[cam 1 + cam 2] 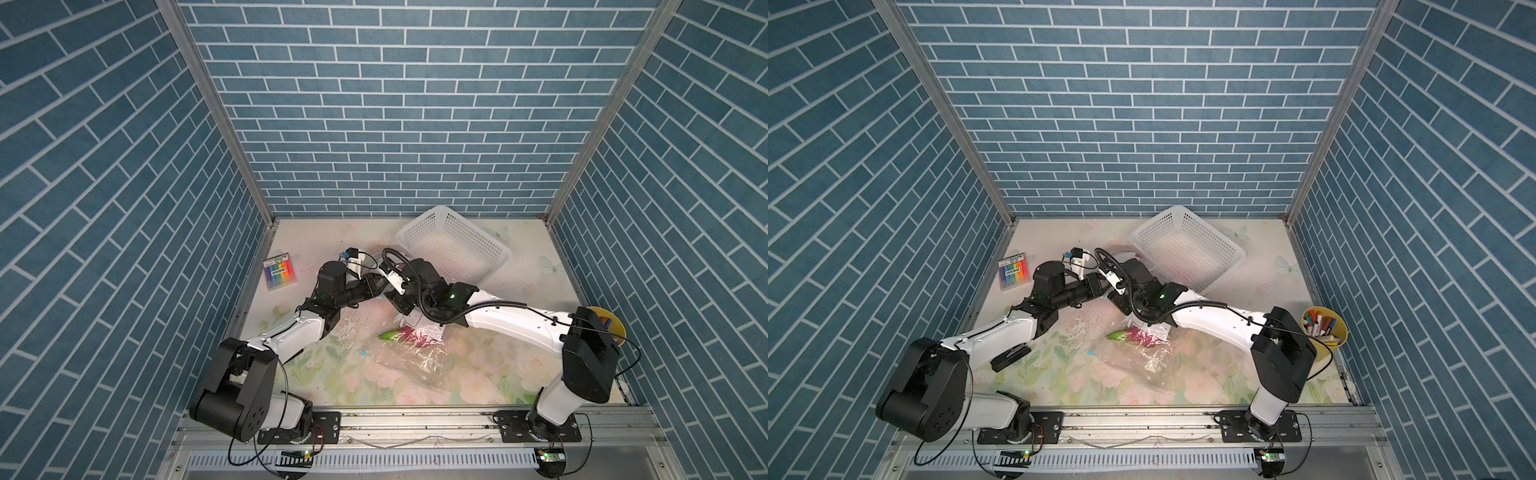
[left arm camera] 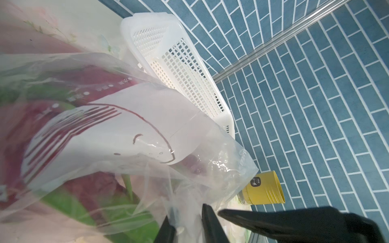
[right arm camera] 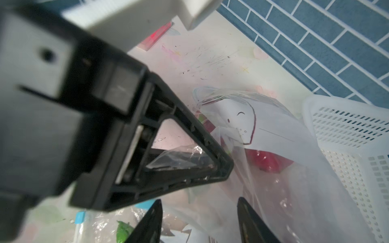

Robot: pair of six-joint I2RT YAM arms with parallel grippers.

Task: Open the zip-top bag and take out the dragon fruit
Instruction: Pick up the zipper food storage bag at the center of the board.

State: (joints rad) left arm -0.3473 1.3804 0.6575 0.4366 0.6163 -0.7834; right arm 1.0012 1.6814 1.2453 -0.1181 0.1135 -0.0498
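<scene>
We see a white perforated plastic basket [image 1: 453,245] just behind the clear plastic zip-top bag [image 1: 411,357], whose white printed card [image 2: 126,130] partly hides the pink, green-tipped dragon fruit [image 1: 405,334] lying inside it mid-table. The left gripper [image 2: 188,210] is closing on the bag's film; the right gripper [image 3: 199,199] hangs over the bag, jaws wide apart.

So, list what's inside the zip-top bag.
The clear zip-top bag shows the magenta, green-tipped dragon fruit and a white printed panel, inside or on the plastic I cannot tell. The right arm covers its far end.
</scene>
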